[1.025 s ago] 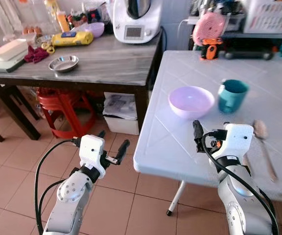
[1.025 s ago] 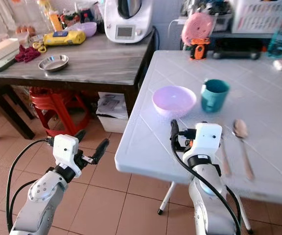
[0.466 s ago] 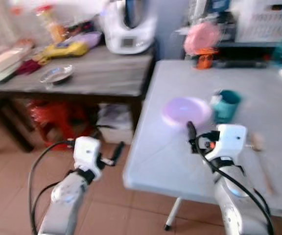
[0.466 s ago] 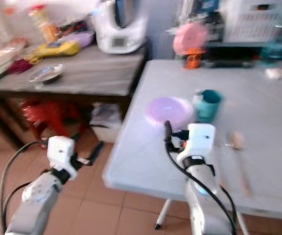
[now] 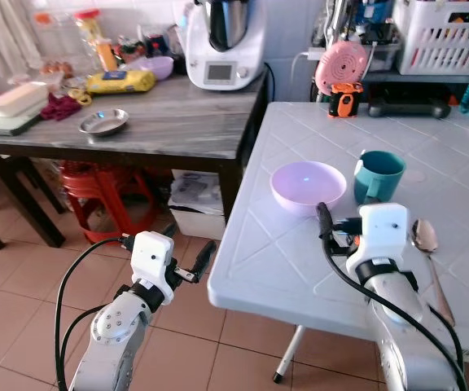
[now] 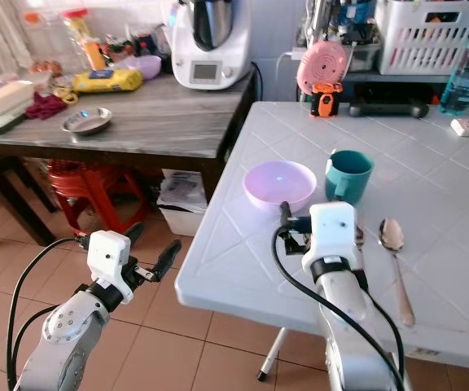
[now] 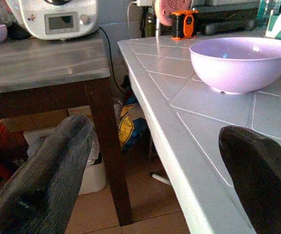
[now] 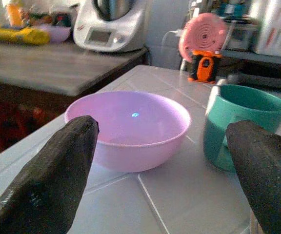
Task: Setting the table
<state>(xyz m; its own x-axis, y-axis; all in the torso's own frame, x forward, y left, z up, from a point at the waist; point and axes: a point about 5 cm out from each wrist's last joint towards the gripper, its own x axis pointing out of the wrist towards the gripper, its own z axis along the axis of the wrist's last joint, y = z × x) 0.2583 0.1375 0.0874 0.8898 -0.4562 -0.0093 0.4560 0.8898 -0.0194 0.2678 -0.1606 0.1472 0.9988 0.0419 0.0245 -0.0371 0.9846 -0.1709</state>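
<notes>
Home kitchen, terracotta floor tiles [image 5: 23,301]; grey wooden counter [image 5: 177,106] with food processor [image 5: 222,37], steel dish [image 5: 103,121], packets and jars; white table [image 6: 462,269] with bowl [image 6: 279,183], mug [image 6: 348,176], spoon [image 6: 394,252]

A kitchen with two tables

We see a floor [image 5: 23,293] of reddish-brown tiles. On the right stands a white plastic table [image 5: 300,244]. On the left, farther off, stands a grey wooden table [image 5: 177,114] with dark legs. A red plastic stool [image 5: 104,183] sits under it. The far wall [image 5: 291,32] has white tiles. A white basket [image 5: 446,28] stands on a shelf far right. The light is bright.
</notes>
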